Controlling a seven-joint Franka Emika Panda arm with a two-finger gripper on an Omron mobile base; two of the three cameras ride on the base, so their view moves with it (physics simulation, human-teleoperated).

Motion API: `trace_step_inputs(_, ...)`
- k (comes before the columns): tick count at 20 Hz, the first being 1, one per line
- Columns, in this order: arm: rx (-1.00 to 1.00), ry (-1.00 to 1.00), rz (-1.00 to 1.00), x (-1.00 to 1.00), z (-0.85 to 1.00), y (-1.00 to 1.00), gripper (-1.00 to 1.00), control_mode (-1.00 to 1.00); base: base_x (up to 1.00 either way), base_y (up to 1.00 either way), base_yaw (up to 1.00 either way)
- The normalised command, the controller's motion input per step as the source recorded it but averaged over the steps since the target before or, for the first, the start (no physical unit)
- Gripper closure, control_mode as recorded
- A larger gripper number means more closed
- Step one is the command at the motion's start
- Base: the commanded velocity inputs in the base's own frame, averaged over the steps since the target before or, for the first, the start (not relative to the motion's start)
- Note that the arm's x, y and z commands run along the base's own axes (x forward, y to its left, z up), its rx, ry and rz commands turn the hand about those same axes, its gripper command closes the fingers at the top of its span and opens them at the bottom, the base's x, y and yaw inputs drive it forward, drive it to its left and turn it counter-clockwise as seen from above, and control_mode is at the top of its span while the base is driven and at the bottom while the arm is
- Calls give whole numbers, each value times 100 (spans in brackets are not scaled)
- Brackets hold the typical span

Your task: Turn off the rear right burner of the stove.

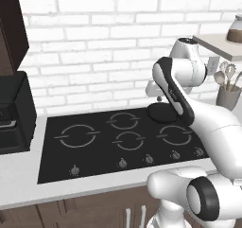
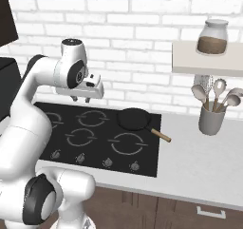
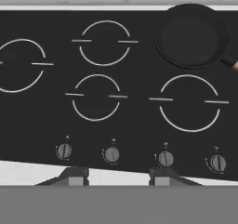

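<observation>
The stove is a glossy black cooktop with grey broken-ring burner marks. A dark frying pan with a wooden handle sits on the rear right burner spot and hides the burner. Small grey knobs run along the front edge; the rightmost knob lies in front of the large right ring. My gripper hangs open well above the stove's middle, pointing down, with nothing between its fingertips.
A boxy black appliance stands on the counter left of the stove. A grey utensil holder stands to the right, under a shelf with a jar. The white brick wall is behind.
</observation>
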Motion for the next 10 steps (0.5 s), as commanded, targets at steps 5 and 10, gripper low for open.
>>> trace_step_inputs(5, -3, 3, 0, -10, -31, 0, -100, -100, 0, 0, 0)
trace_step_inputs(10, -6, 19, 0, -22, -63, 0, -100, -100, 0, 0, 0)
